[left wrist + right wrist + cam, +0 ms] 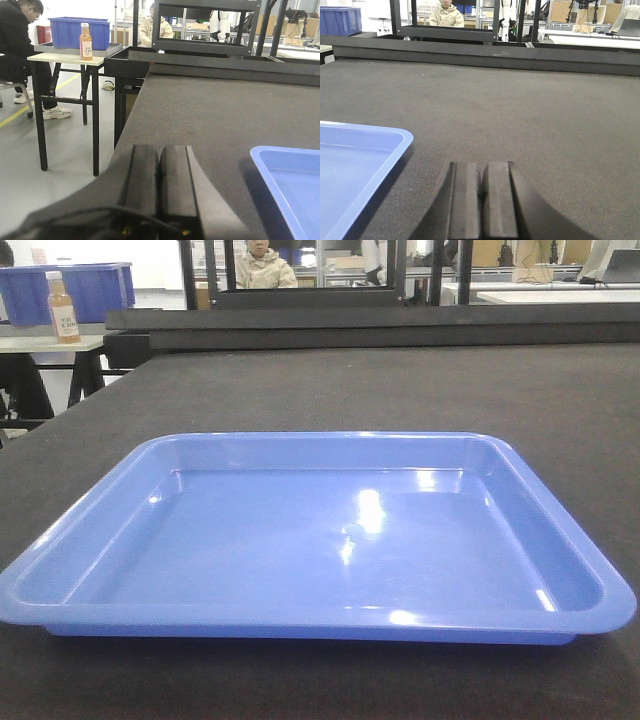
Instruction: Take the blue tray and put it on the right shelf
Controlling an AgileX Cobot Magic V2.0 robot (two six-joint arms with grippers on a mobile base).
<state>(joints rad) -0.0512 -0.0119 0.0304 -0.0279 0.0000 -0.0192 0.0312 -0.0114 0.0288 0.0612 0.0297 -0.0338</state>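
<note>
While the blue tray (300,540) lies flat on the dark, felt-like desk (420,390), close to the front camera with a long side toward it, both claws sit low at its flanks and touch nothing. Its glossy floor throws back bright patches of light, and its flared rim stands level above the desk.

Seen from the left wrist, the left claw (159,150) has its two black fingers pressed together with only a thin seam between them and nothing pinched. It points along the desk near the left edge, and a corner of the tray shows just to its right, apart from it.

Seen from the right wrist, the right claw (481,167) is likewise pressed together on nothing. A rounded corner of the tray lies to its left, near but clear of the fingers.

Beyond the far edge of the desk stands a black metal frame (205,47). Off to the left, a side table (65,57) carries a dark-blue bin (80,31) and an orange bottle (86,41). A person in a beige jacket (262,265) sits in the background.
</note>
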